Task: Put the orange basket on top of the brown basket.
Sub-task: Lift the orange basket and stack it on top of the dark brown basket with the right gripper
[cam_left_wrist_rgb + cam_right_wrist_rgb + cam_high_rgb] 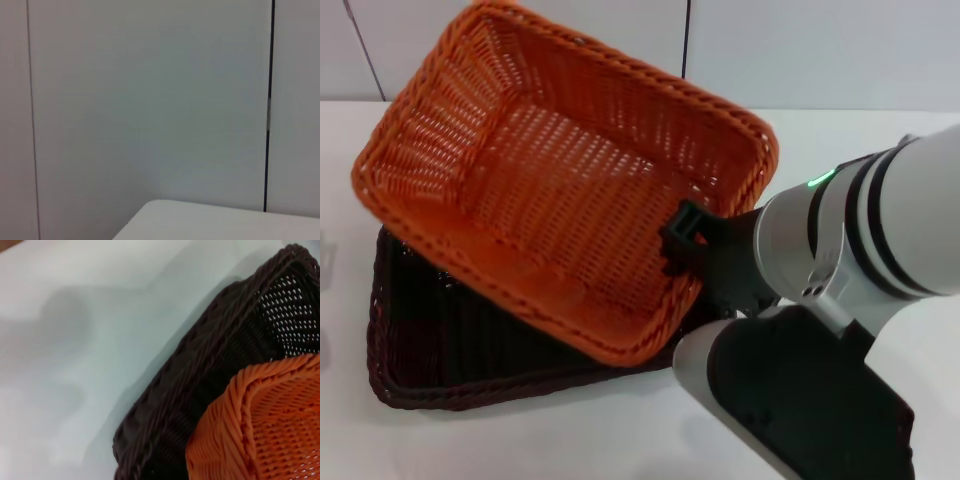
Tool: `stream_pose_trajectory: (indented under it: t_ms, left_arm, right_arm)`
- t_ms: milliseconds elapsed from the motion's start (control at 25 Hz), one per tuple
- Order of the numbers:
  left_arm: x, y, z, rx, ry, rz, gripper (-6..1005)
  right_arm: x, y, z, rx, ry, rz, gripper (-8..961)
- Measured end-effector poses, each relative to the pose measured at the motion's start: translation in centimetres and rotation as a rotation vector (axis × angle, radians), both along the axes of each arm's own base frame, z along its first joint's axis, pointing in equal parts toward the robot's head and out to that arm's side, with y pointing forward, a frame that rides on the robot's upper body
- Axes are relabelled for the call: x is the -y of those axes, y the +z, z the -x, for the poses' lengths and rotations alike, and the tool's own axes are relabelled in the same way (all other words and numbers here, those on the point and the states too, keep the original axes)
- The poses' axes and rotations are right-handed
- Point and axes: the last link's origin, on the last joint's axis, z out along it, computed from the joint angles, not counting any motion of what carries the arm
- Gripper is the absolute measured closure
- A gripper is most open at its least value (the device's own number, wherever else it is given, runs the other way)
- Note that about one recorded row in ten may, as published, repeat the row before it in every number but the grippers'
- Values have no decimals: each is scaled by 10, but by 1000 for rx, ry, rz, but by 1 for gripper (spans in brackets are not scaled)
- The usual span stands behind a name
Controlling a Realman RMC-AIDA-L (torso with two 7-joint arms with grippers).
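Orange basket [565,185] filled upper centre of head view, tilted, over brown basket [450,350] on white tabletop [570,440] at lower left. Right claw [682,240] clamped on orange basket's right rim. Left claw out of sight.

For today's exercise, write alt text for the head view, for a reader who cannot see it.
The right gripper grips the rim of the orange basket, holding it tilted over the brown basket on a white table.
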Motion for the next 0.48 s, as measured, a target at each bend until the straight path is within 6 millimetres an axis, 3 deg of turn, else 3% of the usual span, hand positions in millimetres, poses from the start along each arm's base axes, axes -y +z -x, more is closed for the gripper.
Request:
stream_pose_trajectory:
  t_ms: [480]
  left_arm:
    - [-2, 0, 1, 4, 7, 2, 181]
  right_arm:
    - [-7, 1, -6, 57, 70, -58, 792]
